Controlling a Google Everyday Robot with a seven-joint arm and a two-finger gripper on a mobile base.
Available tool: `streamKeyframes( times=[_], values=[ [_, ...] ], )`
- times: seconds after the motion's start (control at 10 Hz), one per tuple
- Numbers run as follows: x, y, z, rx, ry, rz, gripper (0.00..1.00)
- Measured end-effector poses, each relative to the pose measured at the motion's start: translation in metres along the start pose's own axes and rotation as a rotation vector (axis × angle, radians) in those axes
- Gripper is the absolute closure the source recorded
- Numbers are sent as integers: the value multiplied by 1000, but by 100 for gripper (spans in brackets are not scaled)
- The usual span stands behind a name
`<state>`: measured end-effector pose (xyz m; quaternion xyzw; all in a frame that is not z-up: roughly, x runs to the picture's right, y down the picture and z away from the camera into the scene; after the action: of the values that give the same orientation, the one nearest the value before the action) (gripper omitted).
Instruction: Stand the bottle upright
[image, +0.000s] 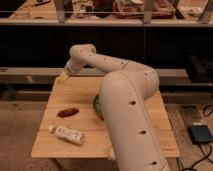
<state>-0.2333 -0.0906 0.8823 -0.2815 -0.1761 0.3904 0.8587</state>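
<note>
A lab: wooden table (125, 90), cluttered shelving (100, 20), gripper (63, 77) at table's far edge.

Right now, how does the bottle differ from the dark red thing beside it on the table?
The bottle is pale with a white label; the dark red object is plain dark red. The bottle is longer and slimmer, the red object shorter. The bottle sits nearer the table's front edge, the red object behind it. Both lie flat, apart. The end effector hangs over the far left corner.
</note>
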Motion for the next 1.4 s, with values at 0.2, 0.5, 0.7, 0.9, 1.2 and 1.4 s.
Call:
streamKeyframes(
  times=[0.2,0.5,0.7,0.9,1.2,1.4],
  values=[
    [0,0,0,0,0,0,26],
    [0,1,0,-2,-2,0,26],
    [-5,21,-7,-26,-16,-57,26],
    [-6,66,-18,-67,-19,-178,26],
    [37,161,-28,-106,79,-441,26],
    [70,193,-32,-110,144,-556,26]
  ],
)
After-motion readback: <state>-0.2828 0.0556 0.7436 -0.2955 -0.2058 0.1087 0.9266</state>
